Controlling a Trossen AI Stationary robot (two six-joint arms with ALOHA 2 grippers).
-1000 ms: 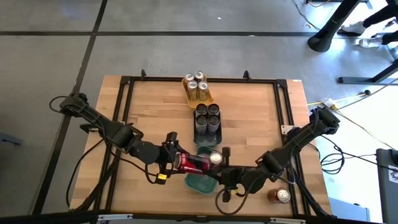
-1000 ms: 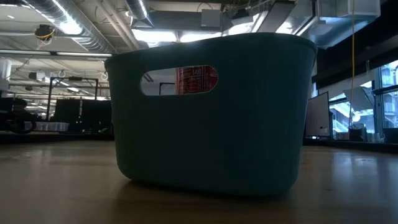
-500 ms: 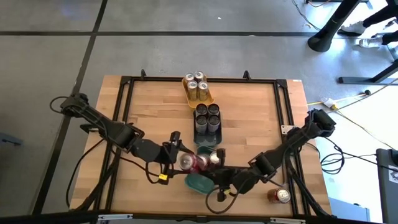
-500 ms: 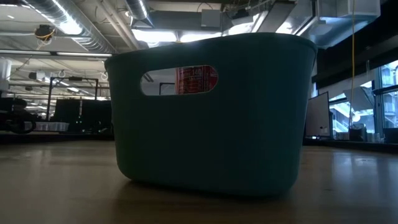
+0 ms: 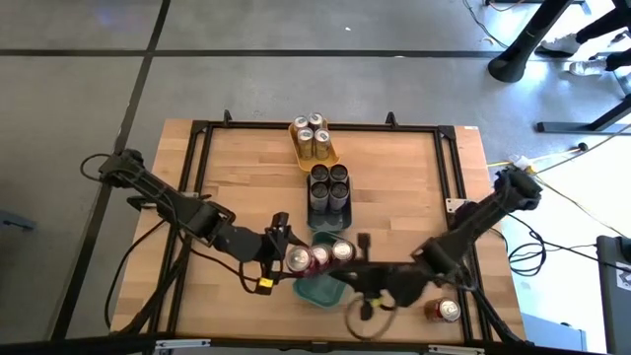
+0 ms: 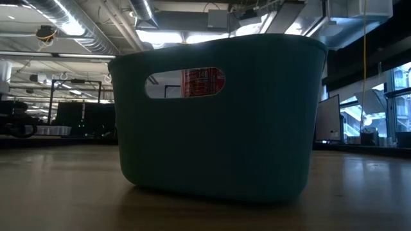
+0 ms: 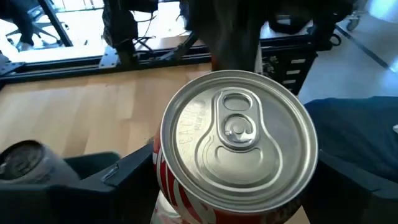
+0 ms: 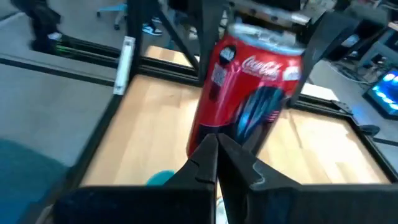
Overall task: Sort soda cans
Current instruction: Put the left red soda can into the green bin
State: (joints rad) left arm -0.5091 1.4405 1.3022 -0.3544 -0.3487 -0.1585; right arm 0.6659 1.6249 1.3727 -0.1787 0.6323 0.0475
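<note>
Red soda can (image 7: 239, 146) between left fingers (image 7: 102, 174), upright

From overhead I get even, bright light on the table (image 5: 394, 187), with only soft shadows under the arms. At table height the teal bin (image 6: 218, 115) is backlit and nearly a dark silhouette; ceiling lamps (image 6: 64, 22) blow out behind it, and the wood in front is dim and soft. On my left wrist feed the can top (image 7: 239, 134) is sharp, with glare on its silver lid and the room behind washed out. My right wrist feed is smeared: the red can (image 8: 249, 93) is blurred.
</note>
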